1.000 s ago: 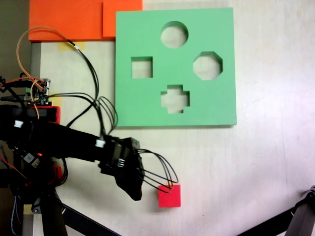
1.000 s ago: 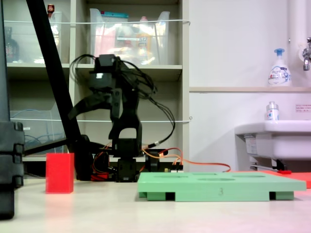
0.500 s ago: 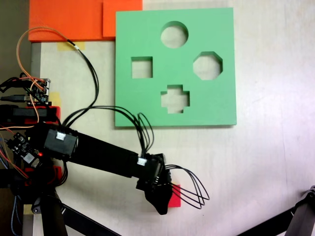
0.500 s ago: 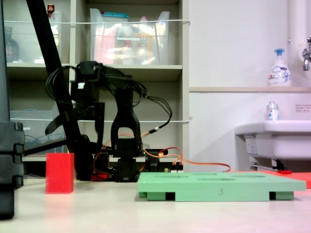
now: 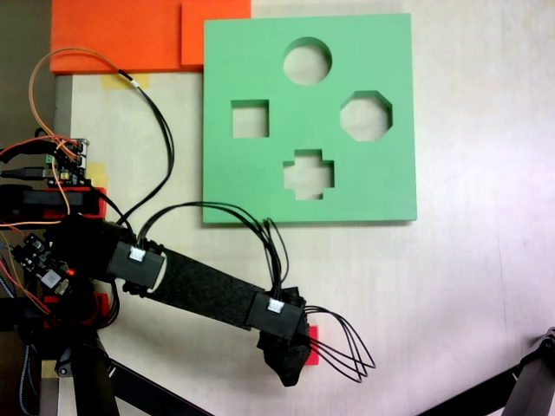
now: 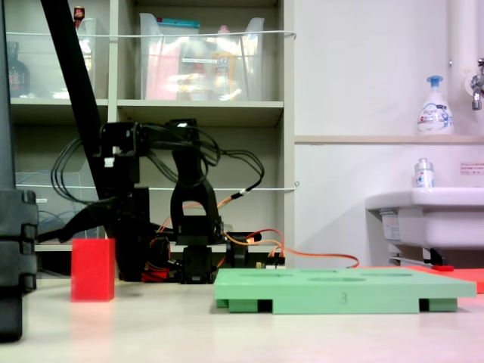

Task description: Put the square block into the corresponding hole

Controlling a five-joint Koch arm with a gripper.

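The square block (image 5: 311, 334) is a red foam cube on the table below the green board; in this fixed view only its right edge shows from under my gripper (image 5: 293, 354). From the side, the block (image 6: 93, 271) stands upright on the table. My gripper (image 6: 94, 253) is lowered over it and open, one jaw splayed out to the left above the cube and the other reaching down behind its right side. The corresponding hole (image 5: 250, 119) is the square cutout in the left part of the green board (image 5: 260, 191); it holds nothing.
The board (image 6: 344, 291) also has round (image 5: 307, 61), octagonal (image 5: 365, 115) and cross-shaped (image 5: 309, 173) cutouts. Orange foam sheets (image 5: 121, 35) lie at the top left. The arm's base, circuit board and wires (image 5: 52, 165) sit at the left edge. A black tripod leg (image 5: 520, 381) crosses the bottom right.
The arm has swung right and stretched out, and the gripper has come down from beside the cube to over it. The cube has stayed put.
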